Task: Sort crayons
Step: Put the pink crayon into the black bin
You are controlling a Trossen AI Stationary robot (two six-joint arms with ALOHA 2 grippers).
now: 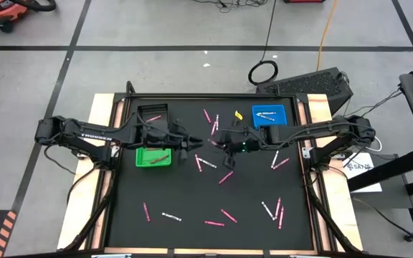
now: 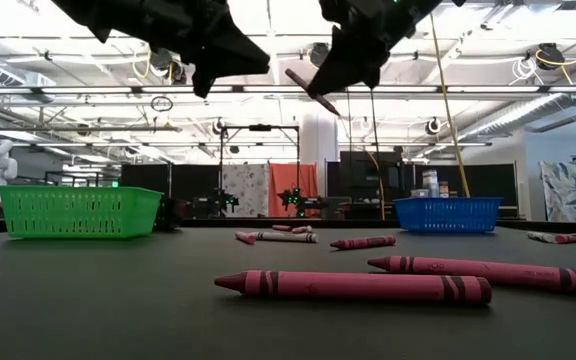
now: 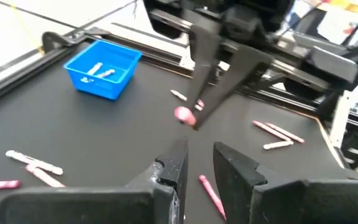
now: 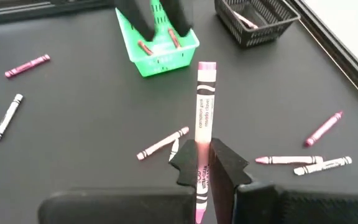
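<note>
Right gripper (image 4: 201,165) raised near frame centre in high view, fingers pinching a pink paper-wrapped crayon (image 4: 205,99). Left gripper (image 3: 199,163) facing it just to its left, fingers spread, empty. Other pink and white crayons (image 1: 219,214) scattered on black mat (image 1: 192,197); some in green tray (image 1: 153,157), blue tray (image 1: 269,115) and black tray (image 1: 151,115).

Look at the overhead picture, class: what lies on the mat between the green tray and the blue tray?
In the high view, between the green tray and blue tray hang both grippers, left and right, the right one shut on a pink crayon; loose crayons lie there too.
</note>
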